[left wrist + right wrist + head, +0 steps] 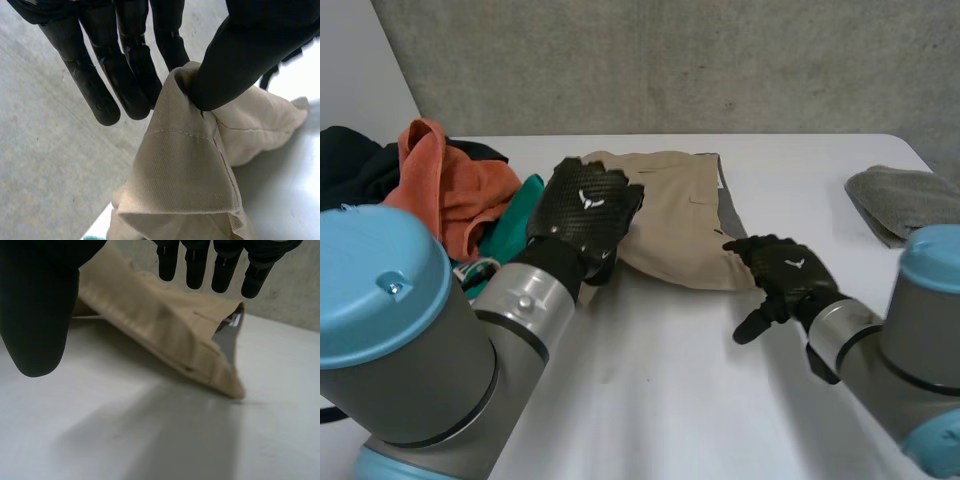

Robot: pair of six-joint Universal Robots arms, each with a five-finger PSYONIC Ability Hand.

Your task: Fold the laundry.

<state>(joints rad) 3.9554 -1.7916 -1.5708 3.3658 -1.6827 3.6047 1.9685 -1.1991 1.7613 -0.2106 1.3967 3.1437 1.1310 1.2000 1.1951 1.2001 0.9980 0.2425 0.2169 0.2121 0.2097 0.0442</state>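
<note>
Folded beige trousers point(675, 215) lie partly on the white table point(650, 400), their left side held up by my left hand, with a grey lining point(729, 212) showing along their right edge. My left hand point(585, 210) is at their left edge. In the left wrist view its thumb point(240, 55) pinches a raised fold of the beige cloth point(185, 170) against the fingers point(125, 65). My right hand point(785, 275) rests at the trousers' near right corner. In the right wrist view its fingers point(195, 265) are straight and its thumb point(35, 305) is apart, hovering over the trousers point(170, 335) and holding nothing.
A heap of laundry sits at the table's left: an orange cloth point(445, 180), a green one point(510, 225) and a black one point(350, 160). A folded grey cloth point(900, 200) lies at the far right edge. A concrete wall stands behind the table.
</note>
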